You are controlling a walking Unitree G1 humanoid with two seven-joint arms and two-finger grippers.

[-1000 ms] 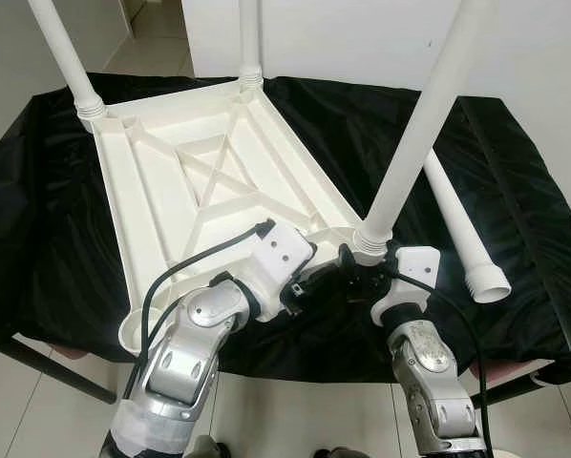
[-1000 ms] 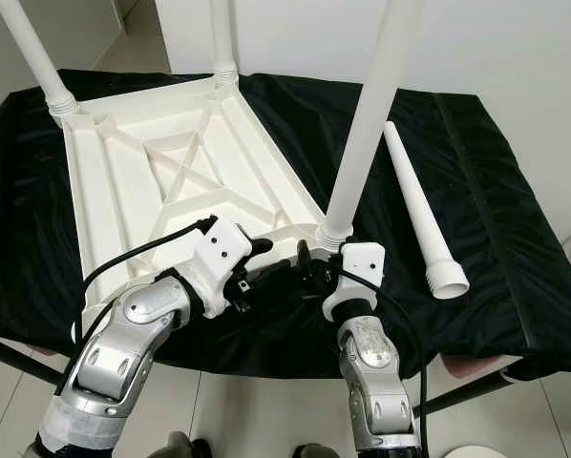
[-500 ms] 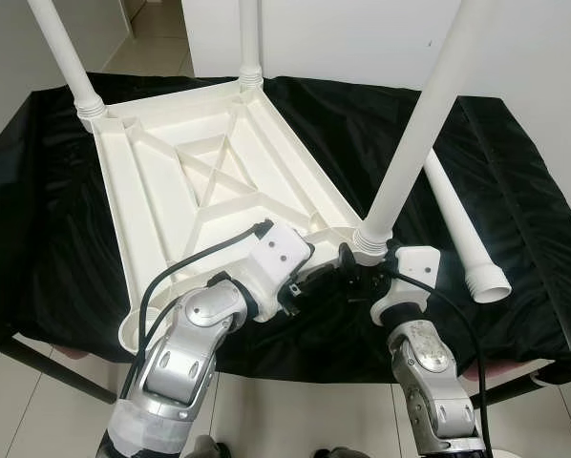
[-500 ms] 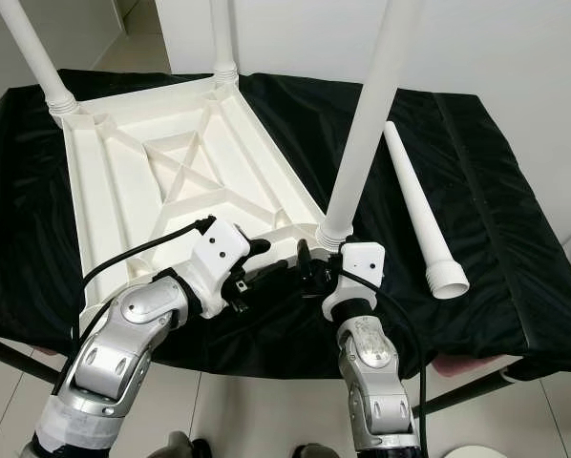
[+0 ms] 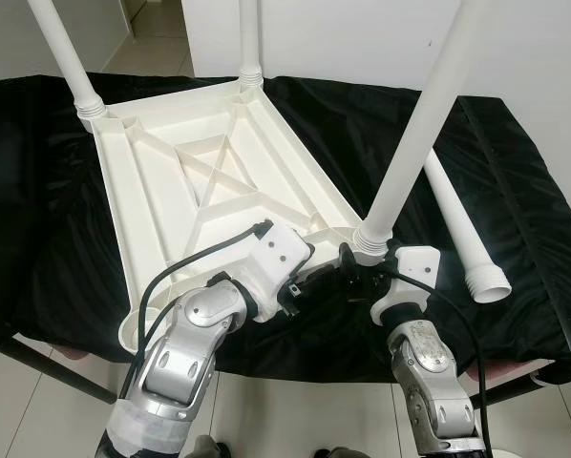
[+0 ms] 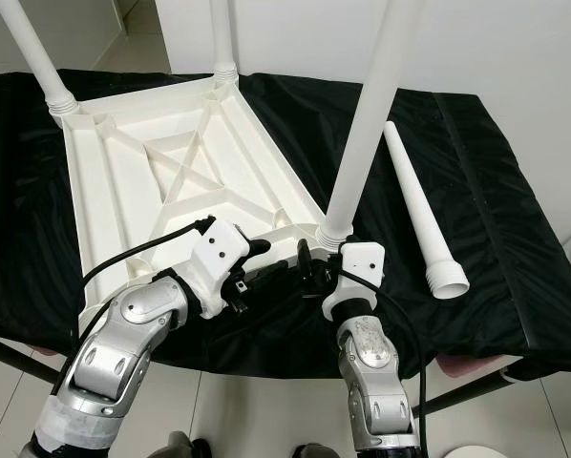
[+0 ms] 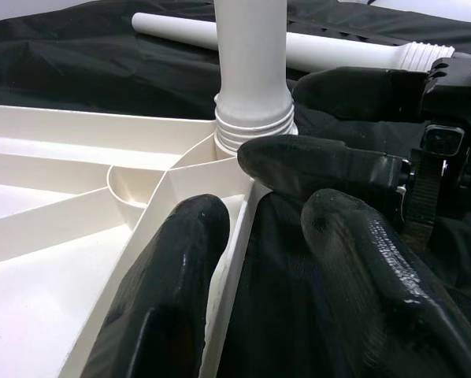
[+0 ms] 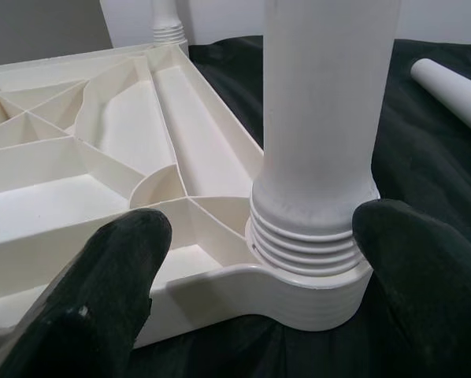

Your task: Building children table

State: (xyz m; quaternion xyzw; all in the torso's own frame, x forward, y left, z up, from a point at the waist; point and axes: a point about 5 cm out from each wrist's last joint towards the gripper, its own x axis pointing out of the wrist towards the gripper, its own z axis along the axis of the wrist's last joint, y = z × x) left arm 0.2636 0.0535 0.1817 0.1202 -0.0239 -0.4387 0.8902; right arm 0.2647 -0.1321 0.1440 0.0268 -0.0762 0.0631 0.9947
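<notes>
Carefully now: near-right leg (image 5: 414, 143) may not be fully seated in the upturned table top (image 5: 161, 181).
Head view: my grippers meet at that near corner; the fourth leg (image 5: 462, 239) lies right on black cloth (image 5: 515, 172). Left wrist: left gripper (image 7: 255, 236) straddles the rim, parted. Right wrist: right gripper (image 8: 259, 260) gapes round the socket, unclamped; a nudge could tilt it.

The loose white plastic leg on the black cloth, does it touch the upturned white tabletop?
Apart: the right eye view shows black cloth between the loose leg and the tabletop.
</notes>
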